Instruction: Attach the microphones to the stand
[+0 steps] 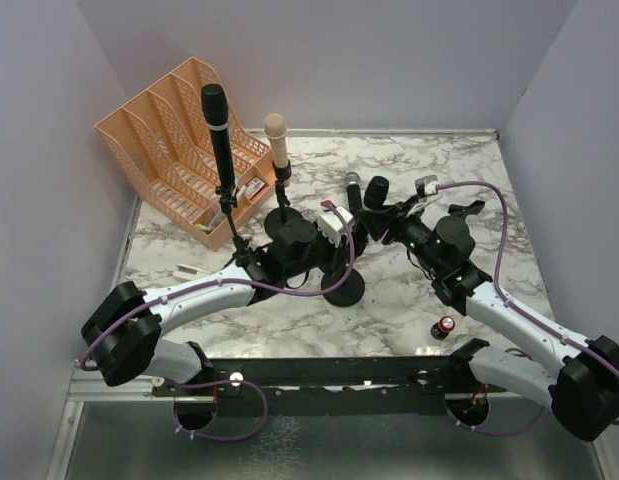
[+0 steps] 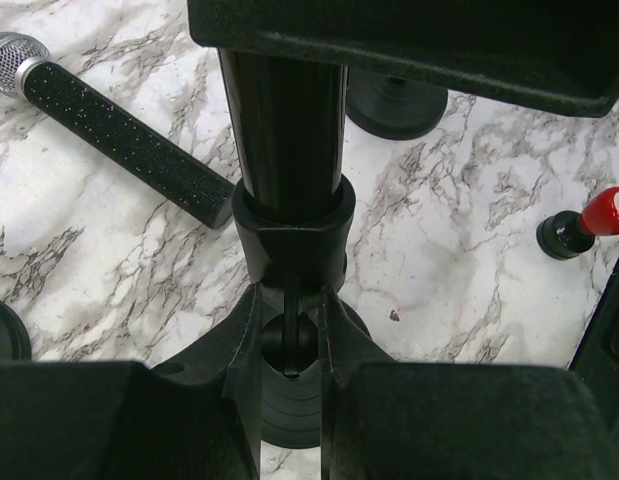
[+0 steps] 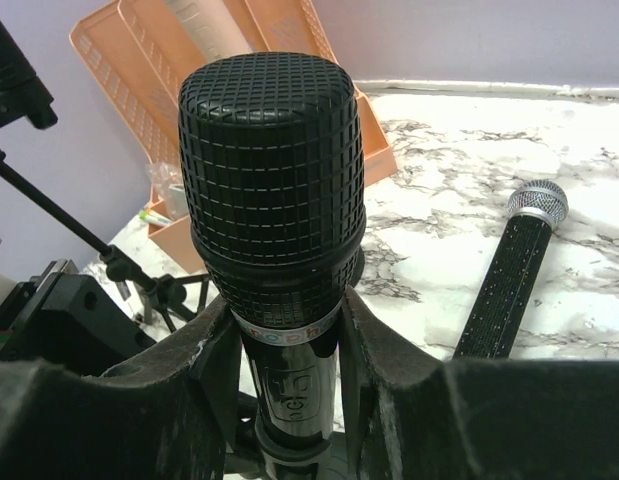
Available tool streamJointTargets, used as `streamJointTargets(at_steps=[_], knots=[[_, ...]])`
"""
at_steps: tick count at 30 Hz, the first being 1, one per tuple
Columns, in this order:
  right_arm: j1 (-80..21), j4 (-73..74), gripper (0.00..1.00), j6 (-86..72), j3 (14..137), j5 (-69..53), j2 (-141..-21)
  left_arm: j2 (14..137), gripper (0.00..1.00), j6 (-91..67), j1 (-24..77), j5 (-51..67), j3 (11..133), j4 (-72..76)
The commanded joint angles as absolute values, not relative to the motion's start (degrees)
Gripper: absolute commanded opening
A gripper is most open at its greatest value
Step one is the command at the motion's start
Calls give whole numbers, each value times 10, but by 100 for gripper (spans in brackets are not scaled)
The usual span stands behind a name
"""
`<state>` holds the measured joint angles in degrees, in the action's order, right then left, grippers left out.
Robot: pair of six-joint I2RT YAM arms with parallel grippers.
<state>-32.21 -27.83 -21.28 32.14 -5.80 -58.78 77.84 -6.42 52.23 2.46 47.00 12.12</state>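
Step in hand: seating the black microphone (image 3: 272,170) in the stand clip (image 2: 289,225), mid-counter (image 1: 469,160). Right claw (image 3: 289,335) clamps its neck, and left claw (image 2: 289,340) pinches the clip narrowly. Next, probably: push it home, release, then fetch the silver-headed microphone (image 3: 514,265) lying just beside.

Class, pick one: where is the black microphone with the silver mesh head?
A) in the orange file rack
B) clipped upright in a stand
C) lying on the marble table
C: the black microphone with the silver mesh head lies flat on the white marble table.
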Motion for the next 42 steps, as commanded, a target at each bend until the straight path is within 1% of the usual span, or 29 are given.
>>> streamJointTargets(at_steps=[1, 3, 4, 5, 8, 12, 14, 18, 24, 30, 36, 42], knots=[[-346, -143, 21, -154, 309, -155, -589, 809, 0, -60, 512, -18, 468, 145], [-345, -144, 23, -156, 306, -158, -581, 811, 0, -61, 512, -17, 468, 147], [-345, -147, 25, -157, 303, -160, -578, 813, 0, -61, 512, -17, 469, 147], [-345, -148, 30, -161, 301, -154, -574, 813, 0, -61, 512, -18, 469, 147], [-345, -136, 48, -196, 301, -116, -563, 812, 0, -62, 512, -24, 472, 148], [-345, -108, 64, -233, 305, -66, -532, 807, 0, -55, 512, -40, 475, 151], [-345, -101, 69, -239, 303, -66, -505, 804, 0, -47, 511, -51, 480, 150], [-345, -82, 75, -251, 300, -69, -433, 804, 0, -26, 511, -84, 502, 130], [-345, -52, 77, -257, 302, -31, -350, 819, 0, -3, 505, -125, 552, 106], [-345, -25, 76, -257, 320, -10, -330, 865, 0, -13, 479, -173, 614, 106], [-345, -10, 76, -261, 329, -8, -321, 914, 0, -41, 433, -137, 666, 153], [-345, -2, 76, -271, 331, 10, -309, 983, 0, -38, 406, -138, 744, 166]])
